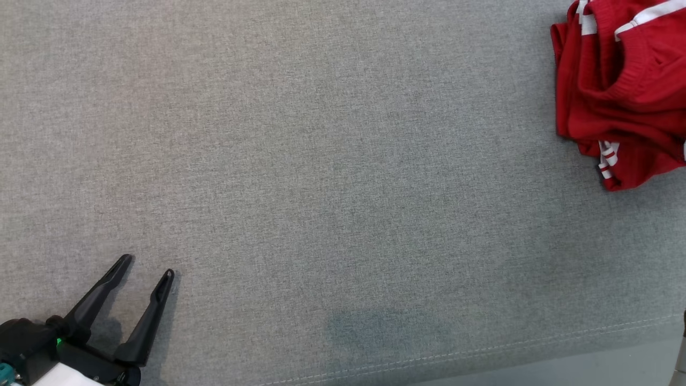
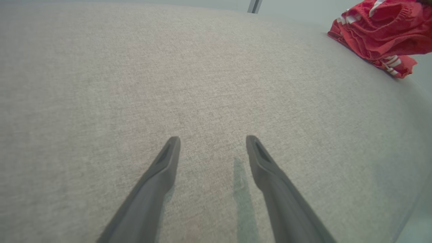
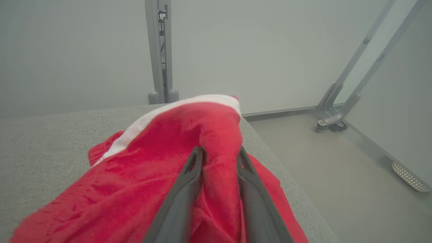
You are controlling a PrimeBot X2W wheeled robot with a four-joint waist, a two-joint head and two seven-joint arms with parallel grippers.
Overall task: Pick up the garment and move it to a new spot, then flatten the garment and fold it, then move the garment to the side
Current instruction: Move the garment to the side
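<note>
On the last step, by my read. Red garment (image 1: 616, 96) with white stripes sits stacked at the desk's (image 1: 321, 161) right side, rumpled and layered. It's not flat, but it's been folded.

- Right pincer (image 3: 220, 151): fingers straddle a raised ridge of the cloth, which fills the gap between them. Can't tell if it's pinching or letting go; the wrist view is blurred.
- Left pincer (image 1: 147, 266): released, jaws spread wide, nothing between them. It's over the desk's near-left part, just inside the stitched front seam (image 1: 482, 351) and well apart from the garment.

Progress guess: this is the final move-aside stage. Flattening and folding look done, and the final shift aside nearly so.

Edges and room:
- The garment lies close to the desk's right edge, and the right wrist view shows floor (image 3: 337, 175) just past it. Any drag to the right risks cloth sliding off.
- The middle and left of the desk are bare grey fabric, so there's plenty of room.
- Off the desk there's a grey post (image 3: 162, 67) behind the far edge and a wheeled frame leg (image 3: 332, 123) on the floor to the right. Both look well apart from the arm.
- I'd set the garment down at the desk's side, away from both the right edge and the front seam.
</note>
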